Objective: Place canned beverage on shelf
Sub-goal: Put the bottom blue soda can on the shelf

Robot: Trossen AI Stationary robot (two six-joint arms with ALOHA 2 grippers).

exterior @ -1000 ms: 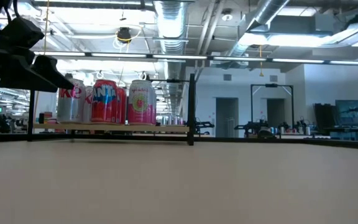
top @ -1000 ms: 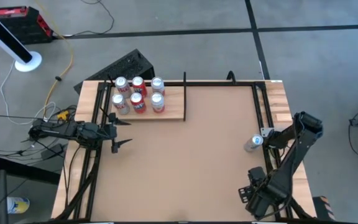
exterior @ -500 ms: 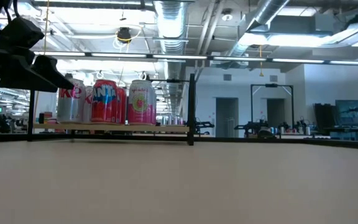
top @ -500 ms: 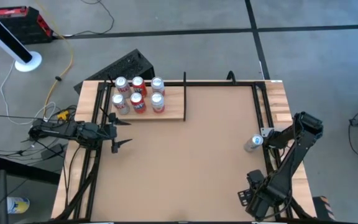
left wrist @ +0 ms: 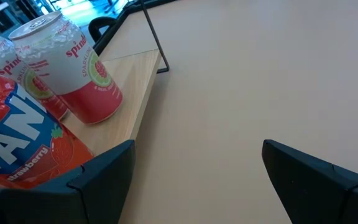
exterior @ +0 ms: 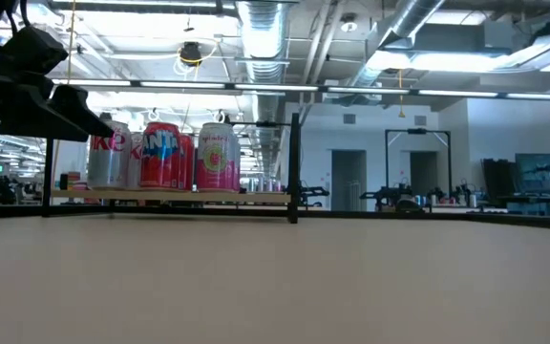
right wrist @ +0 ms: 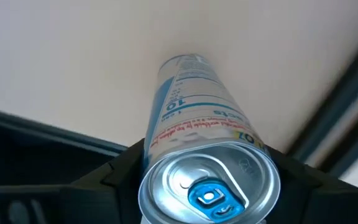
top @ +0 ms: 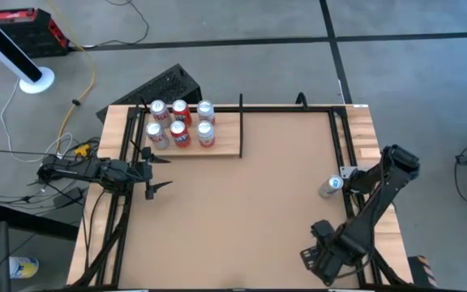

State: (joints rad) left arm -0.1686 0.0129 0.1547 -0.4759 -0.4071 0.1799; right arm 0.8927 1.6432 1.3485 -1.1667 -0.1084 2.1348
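Observation:
A slim silver-and-blue canned beverage (top: 329, 186) stands upright on the brown tabletop near its right edge. My right gripper (top: 336, 183) is in front of it, at a second can, and points down, and the right wrist view shows that can's top (right wrist: 209, 186) between my two fingers. The pale wooden shelf (top: 227, 139) lies at the table's far left, with a thin black upright (top: 241, 122) at its right end. Several cans (top: 180, 123) stand on it. My left gripper (top: 159, 173) hovers open just in front of the shelf, its fingers spread wide (left wrist: 191, 180) and holding nothing. My right gripper pinches the second can between its two fingers (right wrist: 118, 175), which press on opposite sides of the can's wall just below the top rim (right wrist: 156, 152). The fingers come from above and point down. The can stands upright with its bottom on the tabletop.
A black rail (top: 340, 142) runs along the table's right side, close to the can. Another black rail (top: 286, 108) runs along the far edge. Bare brown tabletop (top: 242, 211) stretches between the can and the shelf. In the low view the shelf's cans (exterior: 165, 156) stand behind my left gripper (exterior: 51, 96).
My right arm's lower part has swung a little toward the table's left, while its gripper has closed on the second can. The other can has kept its place, and my left arm has kept still.

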